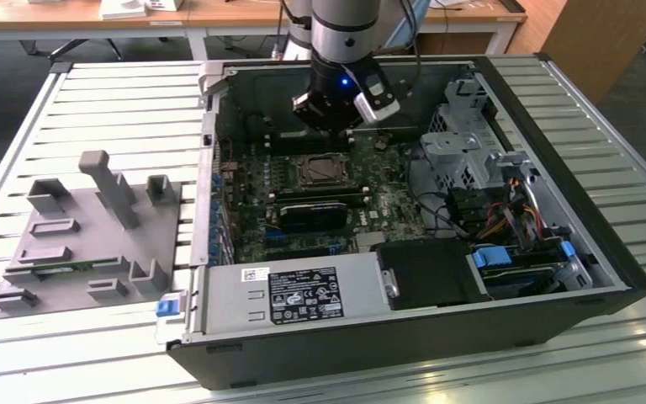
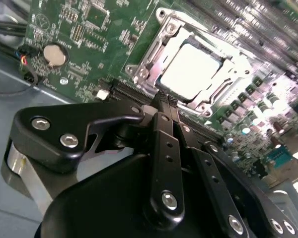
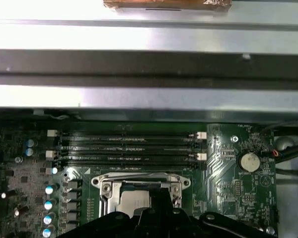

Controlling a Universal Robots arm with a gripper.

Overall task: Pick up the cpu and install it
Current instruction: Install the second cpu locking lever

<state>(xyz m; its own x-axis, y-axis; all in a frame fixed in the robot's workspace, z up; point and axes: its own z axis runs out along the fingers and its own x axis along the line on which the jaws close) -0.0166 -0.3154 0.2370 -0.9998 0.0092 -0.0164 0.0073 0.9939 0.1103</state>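
Arm upright over open case, pincer [image 2: 166, 101] clenched, empty, above the cpu [image 2: 193, 72] in socket

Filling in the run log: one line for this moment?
gripper: shut, empty | cpu: seated in socket | gripper above socket, inside case

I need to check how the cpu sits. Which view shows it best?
The second wrist view: the cpu lies close and bright inside its metal socket frame. In the first wrist view the hand partly covers it. The exterior view shows it small.
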